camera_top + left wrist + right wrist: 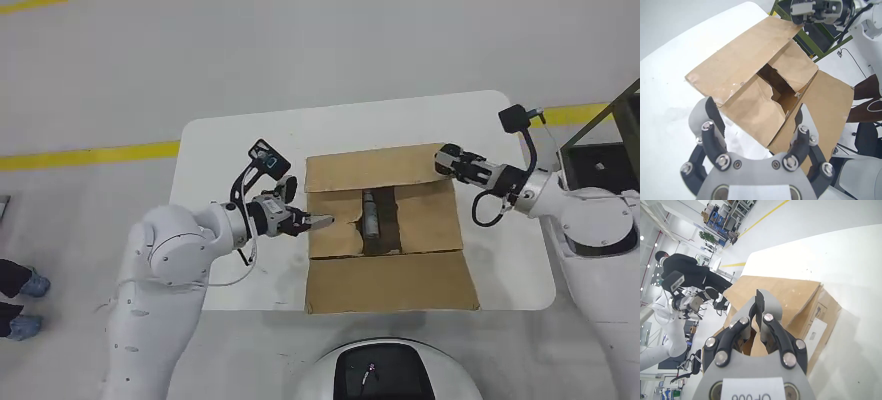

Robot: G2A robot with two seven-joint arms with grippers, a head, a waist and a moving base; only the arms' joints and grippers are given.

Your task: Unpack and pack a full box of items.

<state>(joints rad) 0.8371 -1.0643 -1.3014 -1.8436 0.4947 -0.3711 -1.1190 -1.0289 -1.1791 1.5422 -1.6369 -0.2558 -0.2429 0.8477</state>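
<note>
An open cardboard box sits on the white table, grey item inside.

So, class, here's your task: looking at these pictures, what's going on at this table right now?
A two-armed robot is working on a cardboard box on the white table. Its far flap is folded inward over the inner flaps, its near flap lies spread open, and the parted inner flaps show a dark item inside. The left pincer is open at the left inner flap. The right pincer, fingers together, sits at the far flap's corner; whether it grips it is unclear.
</note>
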